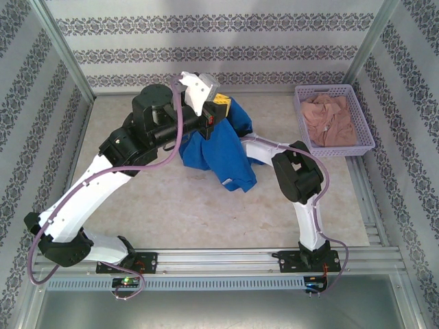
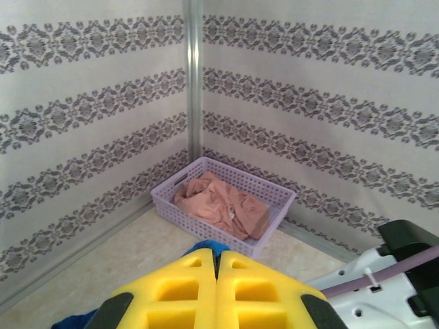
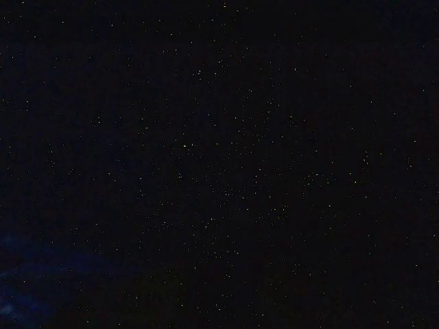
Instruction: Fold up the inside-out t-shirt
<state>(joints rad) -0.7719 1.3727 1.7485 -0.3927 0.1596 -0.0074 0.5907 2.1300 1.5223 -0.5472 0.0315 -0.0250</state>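
Lavender mesh basket (image 1: 339,152) is sitting at approx 2 o'clock on the table (image 1: 171,205), against the back-R corner. It's holding a crumpled pinkish-beige garment (image 1: 333,120) that's filling most of it. The L wrist cam is showing the same basket (image 2: 168,200) in the wall corner, w/ the garment (image 2: 223,205) heaped inside. Left gripper (image 1: 218,106) is reaching in from 8 o'clock to approx 12 o'clock of the table. In its own cam the left gripper (image 2: 216,288) is being cut off by the bottom edge, the yellow fingers (image 2: 257,301) pressing together, closed. A bit of the blue t-shirt (image 2: 206,245) is poking out just past the tips, so it's pinching the cloth. Right arm (image 1: 298,178) is bending in from 5 o'clock, and its far end is disappearing under the fabric. The R wrist cam is reading near-black w/ speckle, so can't tell if the right gripper is open or closed. The inside-out t-shirt (image 1: 216,154) is lying bunched at centre-back. Its top is being held up at the left gripper and the rest is draping down toward 5 o'clock, a stitched hem showing at the low end. The yellow at the top could be pad or patch, can't tell which.
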